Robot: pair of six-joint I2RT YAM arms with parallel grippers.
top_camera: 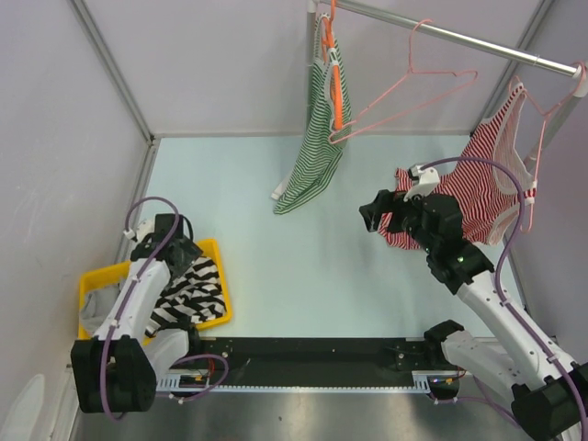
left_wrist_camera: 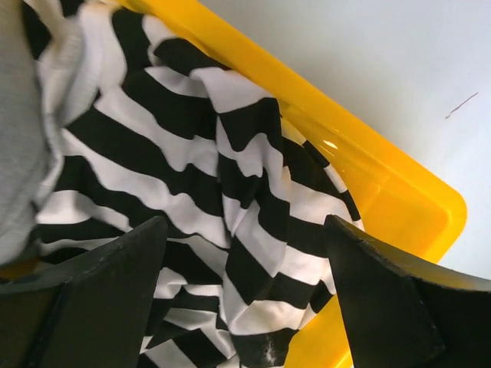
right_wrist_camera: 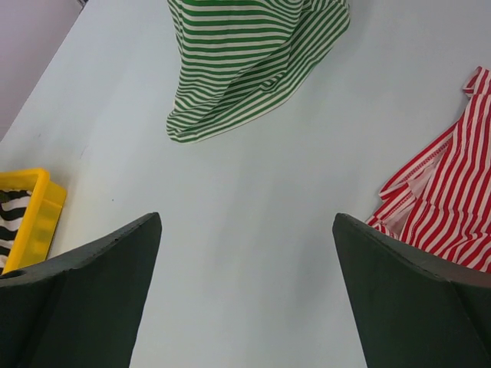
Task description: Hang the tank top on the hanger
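Tank top (top_camera: 197,290) lies crumpled in the yellow bin (top_camera: 99,274), lower left of the overhead view; not yet held. Left jaws stand wide apart just above the striped cloth, gripping nothing; right jaws equally wide, empty, over the worktop (top_camera: 276,266) right of centre. Pink hanger (top_camera: 413,103) hangs bare on the rail (top_camera: 478,41), upper right. Step in hand, as judged: the pick. Next move calls for lowering onto a raised fold and closing; a grip near a strap would help later threading.

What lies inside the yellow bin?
The black-and-white striped tank top lies crumpled in the yellow bin, beside some grey cloth. The bin's floor and anything beneath the fabric are covered.
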